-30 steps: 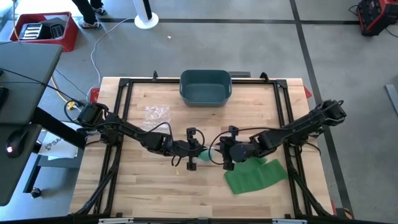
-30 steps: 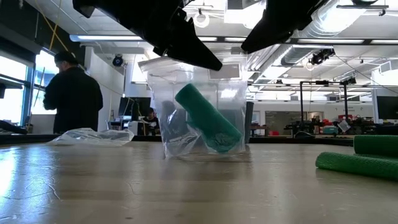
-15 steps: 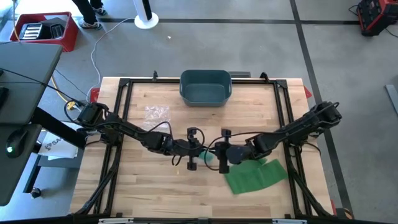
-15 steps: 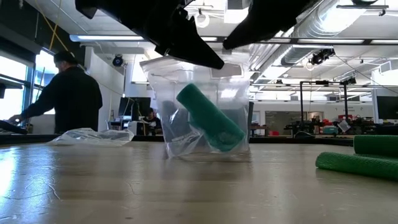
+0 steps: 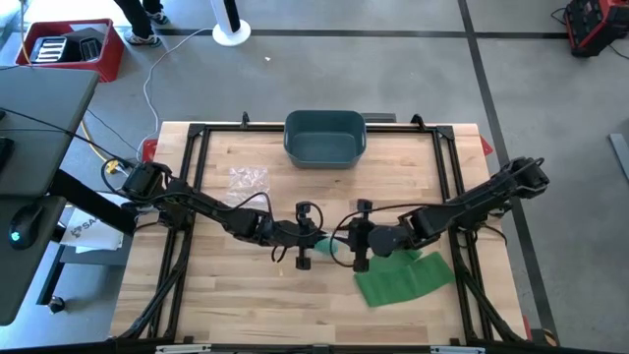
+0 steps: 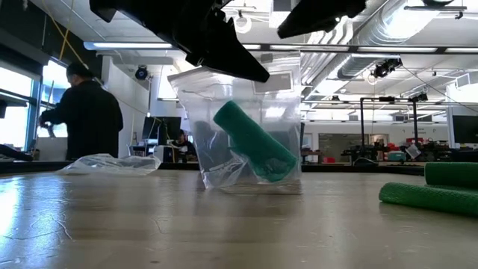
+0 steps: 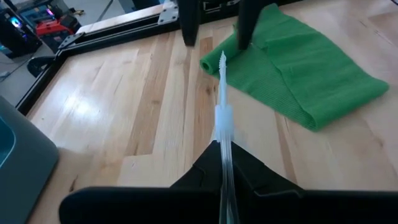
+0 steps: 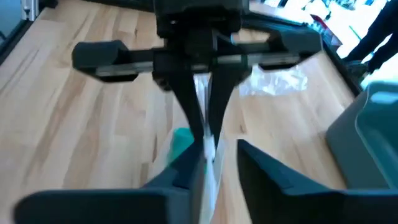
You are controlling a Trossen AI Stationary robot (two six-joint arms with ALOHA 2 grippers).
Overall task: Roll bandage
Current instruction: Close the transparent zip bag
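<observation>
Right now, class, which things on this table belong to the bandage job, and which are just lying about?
In the job:
- clear bag, pinched by the left gripper
- rolled green bandage inside it
- right gripper beside the bag

Lying about:
- green cloth
- teal bin
- empty plastic bag

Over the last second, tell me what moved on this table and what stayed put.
The right end effector slid toward the left one and the bag, then drew back to about where it began, beside the bag's top edge. The clear bag with the green roll shifted only slightly. The left end effector kept its pinch on the bag. The green cloth, the bin and the spare bag did not move.
</observation>
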